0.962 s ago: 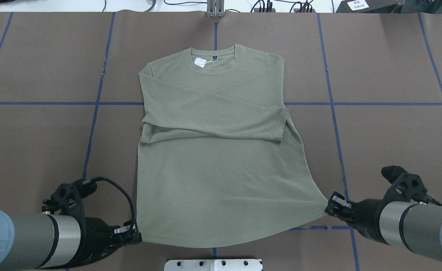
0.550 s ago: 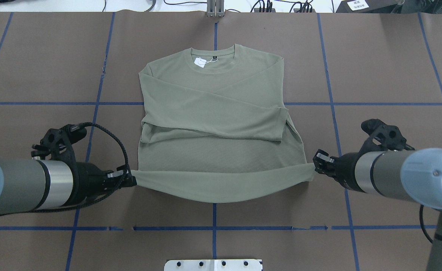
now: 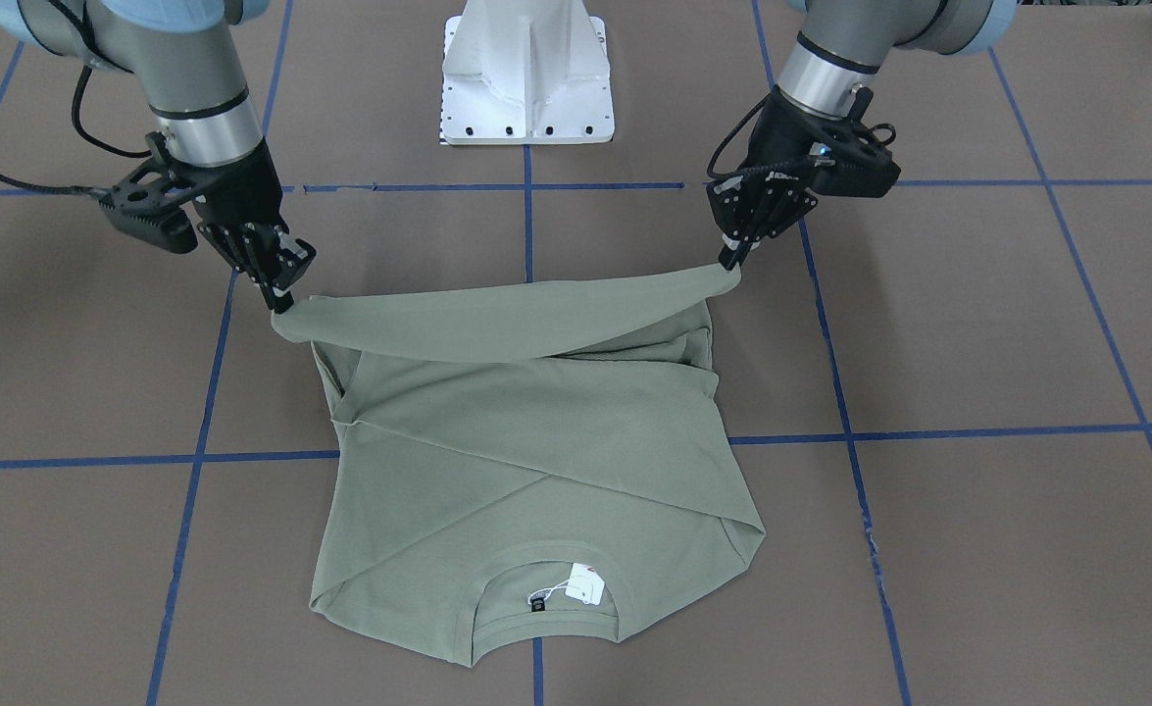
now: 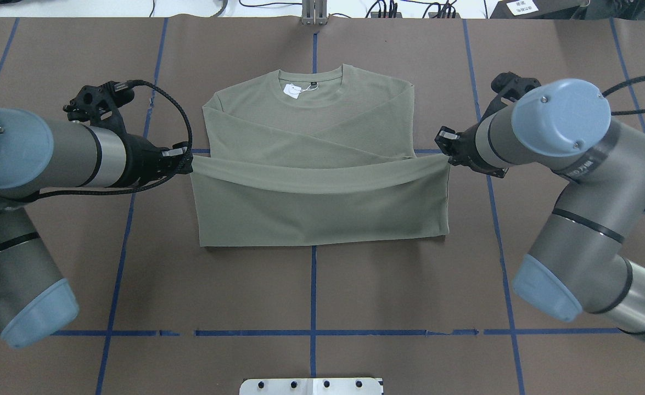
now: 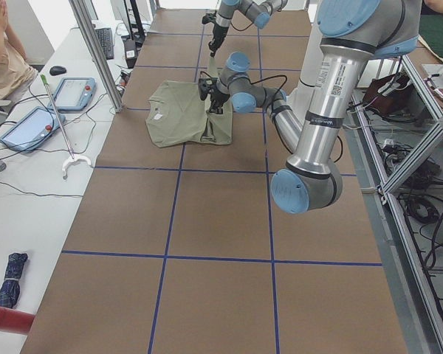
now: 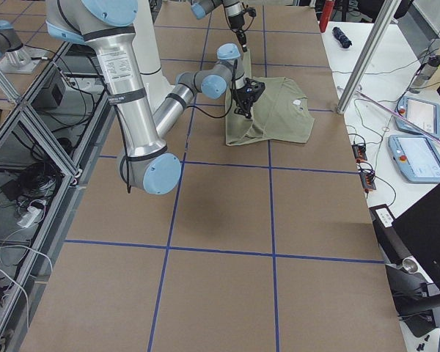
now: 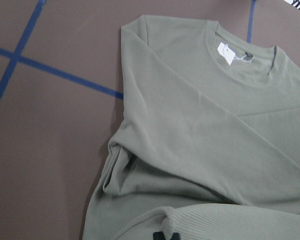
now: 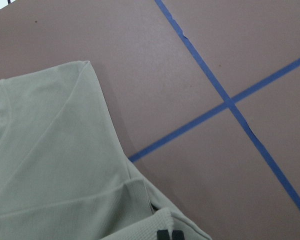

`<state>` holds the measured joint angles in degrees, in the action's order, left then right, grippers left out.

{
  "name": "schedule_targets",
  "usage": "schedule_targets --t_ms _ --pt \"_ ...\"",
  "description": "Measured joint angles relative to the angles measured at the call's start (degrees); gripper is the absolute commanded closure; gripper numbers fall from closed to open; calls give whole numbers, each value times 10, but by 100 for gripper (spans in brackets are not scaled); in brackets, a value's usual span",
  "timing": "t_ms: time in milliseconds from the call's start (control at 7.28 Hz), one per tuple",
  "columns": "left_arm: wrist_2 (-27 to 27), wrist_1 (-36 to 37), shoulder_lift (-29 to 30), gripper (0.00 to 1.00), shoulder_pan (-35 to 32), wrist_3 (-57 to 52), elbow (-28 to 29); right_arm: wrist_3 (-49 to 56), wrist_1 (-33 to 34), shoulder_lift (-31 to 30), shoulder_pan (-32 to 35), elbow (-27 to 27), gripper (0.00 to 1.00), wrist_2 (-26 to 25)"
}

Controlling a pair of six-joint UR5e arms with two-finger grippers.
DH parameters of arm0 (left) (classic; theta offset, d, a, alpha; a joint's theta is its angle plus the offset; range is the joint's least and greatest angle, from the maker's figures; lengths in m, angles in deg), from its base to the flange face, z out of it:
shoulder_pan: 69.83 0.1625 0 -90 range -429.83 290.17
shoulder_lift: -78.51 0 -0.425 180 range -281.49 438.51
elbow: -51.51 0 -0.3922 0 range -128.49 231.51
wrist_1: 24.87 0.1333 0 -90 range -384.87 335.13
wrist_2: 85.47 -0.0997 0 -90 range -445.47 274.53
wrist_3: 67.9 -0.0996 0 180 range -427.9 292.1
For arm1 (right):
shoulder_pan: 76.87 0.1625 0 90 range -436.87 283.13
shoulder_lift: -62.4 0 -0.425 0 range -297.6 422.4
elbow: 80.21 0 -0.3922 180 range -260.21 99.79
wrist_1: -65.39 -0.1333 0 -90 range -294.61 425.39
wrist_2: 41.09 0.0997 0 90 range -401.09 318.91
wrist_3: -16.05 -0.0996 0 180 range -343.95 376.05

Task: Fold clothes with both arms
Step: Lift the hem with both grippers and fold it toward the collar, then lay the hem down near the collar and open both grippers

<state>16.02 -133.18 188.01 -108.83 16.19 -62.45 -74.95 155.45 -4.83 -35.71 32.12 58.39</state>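
The pale sage-green shirt (image 4: 311,118) lies flat, collar and white tag (image 4: 292,90) at the far side, sleeves crossed over the chest. Its hem is raised off the table and sags in a band (image 4: 322,173) between both grippers, above the crossed sleeves. My left gripper (image 4: 188,161) is shut on the hem's left corner, and my right gripper (image 4: 446,157) is shut on the right corner. In the front-facing view the left gripper (image 3: 732,261) is on the right and the right gripper (image 3: 282,303) on the left. The lower body is doubled over itself, with its fold edge (image 4: 322,240) nearest the robot.
The brown table (image 4: 410,285) carries blue tape grid lines (image 4: 313,296). The white pedestal base (image 3: 526,74) stands at the robot's edge. Beyond the far edge are cables, tablets (image 5: 74,92) and a person (image 5: 4,44) at a side bench.
Both grippers have carried the hem away from the robot, from mid-body to over the crossed sleeves. The shirt's lower half now lies doubled, its fold edge nearest the robot.
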Motion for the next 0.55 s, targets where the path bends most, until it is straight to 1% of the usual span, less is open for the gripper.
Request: schedule_targets --t_ms 137,275,412,550 --pt "0 -13 33 100 -23 -17 57 31 -1 41 26 -61 100 1" --pt "-1 -44 61 100 -44 -27 120 51 -12 95 44 -142 100 2" --pt "-3 -85 79 100 -58 -32 177 58 -44 142 56 -226 100 2" --pt "-11 -124 94 100 -65 -33 226 60 -88 169 63 -293 100 2"
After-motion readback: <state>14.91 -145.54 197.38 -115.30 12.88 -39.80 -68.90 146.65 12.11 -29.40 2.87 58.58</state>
